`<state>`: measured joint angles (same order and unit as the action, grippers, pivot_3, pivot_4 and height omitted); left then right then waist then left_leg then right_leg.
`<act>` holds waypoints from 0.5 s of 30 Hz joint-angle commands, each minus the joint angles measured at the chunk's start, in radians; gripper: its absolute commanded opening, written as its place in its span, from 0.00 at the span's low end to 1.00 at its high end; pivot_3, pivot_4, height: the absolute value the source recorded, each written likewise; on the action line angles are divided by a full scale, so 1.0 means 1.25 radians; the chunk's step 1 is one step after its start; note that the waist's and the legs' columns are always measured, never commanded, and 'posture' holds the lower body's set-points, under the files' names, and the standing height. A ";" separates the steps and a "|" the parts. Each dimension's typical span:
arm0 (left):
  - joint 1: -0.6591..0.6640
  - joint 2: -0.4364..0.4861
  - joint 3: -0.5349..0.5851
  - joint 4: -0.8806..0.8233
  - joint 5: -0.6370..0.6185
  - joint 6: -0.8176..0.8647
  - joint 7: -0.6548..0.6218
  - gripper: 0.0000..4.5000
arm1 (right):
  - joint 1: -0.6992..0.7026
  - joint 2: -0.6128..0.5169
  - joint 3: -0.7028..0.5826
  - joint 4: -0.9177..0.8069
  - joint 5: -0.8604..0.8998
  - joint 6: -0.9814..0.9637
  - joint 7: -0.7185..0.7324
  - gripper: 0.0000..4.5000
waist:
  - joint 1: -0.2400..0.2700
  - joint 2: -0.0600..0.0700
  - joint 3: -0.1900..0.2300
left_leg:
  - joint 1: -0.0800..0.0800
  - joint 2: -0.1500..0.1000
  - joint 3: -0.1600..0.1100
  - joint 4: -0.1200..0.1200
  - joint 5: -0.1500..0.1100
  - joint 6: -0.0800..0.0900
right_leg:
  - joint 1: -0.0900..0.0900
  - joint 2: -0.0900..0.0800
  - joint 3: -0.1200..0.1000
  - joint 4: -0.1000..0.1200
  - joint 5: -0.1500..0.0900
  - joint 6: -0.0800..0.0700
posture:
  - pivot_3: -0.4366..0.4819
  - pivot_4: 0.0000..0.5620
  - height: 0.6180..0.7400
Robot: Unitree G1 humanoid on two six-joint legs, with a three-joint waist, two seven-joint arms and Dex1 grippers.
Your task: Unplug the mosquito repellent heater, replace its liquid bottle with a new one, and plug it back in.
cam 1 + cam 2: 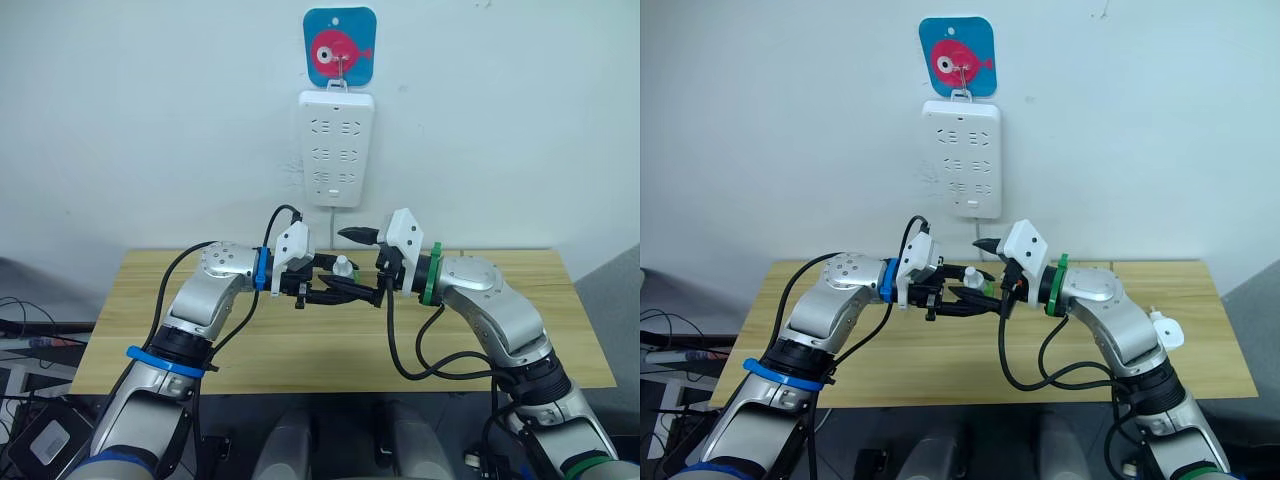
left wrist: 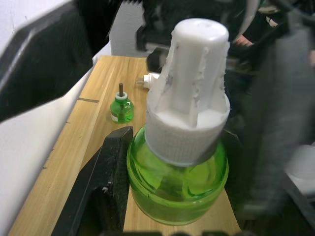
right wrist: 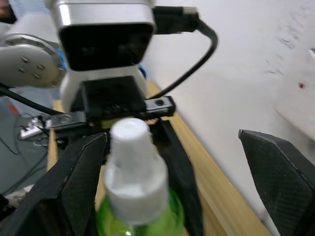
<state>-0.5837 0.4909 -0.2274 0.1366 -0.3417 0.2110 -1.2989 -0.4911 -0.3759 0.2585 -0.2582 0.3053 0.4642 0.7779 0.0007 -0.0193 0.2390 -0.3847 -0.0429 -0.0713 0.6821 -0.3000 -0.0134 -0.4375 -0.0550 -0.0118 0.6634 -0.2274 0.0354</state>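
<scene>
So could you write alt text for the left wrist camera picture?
A green liquid bottle with a white ribbed cap sits close up, a black finger of the left end effector beside it. Behind, on the wooden table, stands a smaller green bottle with a bare wick.

Place: robot test room or lab.
Signs: bare white wall (image 1: 150,120), wooden table (image 1: 300,350), loose cables (image 1: 20,320) on floor.

A translucent green bottle (image 2: 177,182) with a ribbed white cap (image 2: 194,93) is seen between the black fingers (image 2: 106,191) of the left tool (image 1: 345,288). Pale wood grain is noted on the surface (image 1: 300,345).
</scene>
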 commanded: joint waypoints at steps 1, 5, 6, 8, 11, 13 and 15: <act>-0.005 0.000 0.017 -0.021 -0.006 -0.012 0.000 0.50 | 0.007 -0.027 -0.032 -0.024 0.007 -0.011 0.013 1.00 | 0.000 0.000 0.000 | 0.000 0.000 0.000 0.000 0.000 0.000 | 0.000 0.000 0.000 0.000 0.000 0.000 | 0.52 0.34 1.00; -0.007 0.000 0.022 -0.014 -0.005 -0.015 0.000 0.50 | 0.036 -0.072 -0.088 -0.077 0.060 0.034 0.029 1.00 | 0.000 0.000 0.000 | 0.000 0.000 0.000 0.000 0.000 0.000 | 0.000 0.000 0.000 0.000 0.000 0.000 | 0.52 0.34 1.00; -0.007 0.002 0.023 -0.014 -0.005 -0.015 0.000 0.50 | 0.045 -0.086 -0.101 -0.092 0.074 0.045 0.035 1.00 | 0.001 0.000 0.000 | 0.000 0.000 0.000 0.000 0.000 0.000 | 0.000 0.000 0.000 0.000 0.000 0.000 | 0.52 0.35 1.00; -0.007 0.004 0.024 -0.012 -0.005 -0.016 -0.003 0.50 | 0.064 -0.114 -0.124 -0.118 0.103 0.064 0.047 1.00 | 0.000 0.000 0.000 | 0.000 0.000 0.000 0.000 0.000 0.000 | 0.000 0.000 0.000 0.000 0.000 0.000 | 0.52 0.35 1.00; -0.011 0.006 0.025 -0.002 -0.003 -0.019 -0.007 0.50 | 0.092 -0.159 -0.159 -0.150 0.146 0.093 0.071 1.00 | 0.000 0.000 0.000 | 0.000 0.000 0.000 0.000 0.000 0.000 | 0.000 0.000 0.000 0.000 0.000 0.000 | 0.51 0.35 1.00; -0.017 0.003 0.022 0.008 -0.001 -0.023 -0.008 0.50 | 0.098 -0.168 -0.168 -0.160 0.175 0.110 0.077 1.00 | -0.001 0.000 0.000 | 0.000 0.000 0.000 0.000 0.000 0.000 | 0.000 0.000 0.000 0.000 0.000 0.000 | 0.50 0.35 1.00; -0.024 -0.003 0.018 0.017 0.002 -0.029 -0.008 0.50 | 0.089 -0.149 -0.174 -0.171 0.221 0.142 0.066 1.00 | -0.003 0.000 0.000 | 0.000 0.001 0.000 0.000 0.000 0.000 | 0.000 0.000 0.000 0.000 0.000 0.000 | 0.49 0.35 1.00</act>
<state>-0.5927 0.4932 -0.2241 0.1723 -0.3343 0.2018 -1.3010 -0.3668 -0.5742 0.0590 -0.4207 0.5248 0.6237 0.8610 -0.0031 -0.0194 0.2388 -0.3848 -0.0419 -0.0712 0.6821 -0.3002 -0.0130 -0.4373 -0.0548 -0.0117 0.6637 -0.2274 0.0354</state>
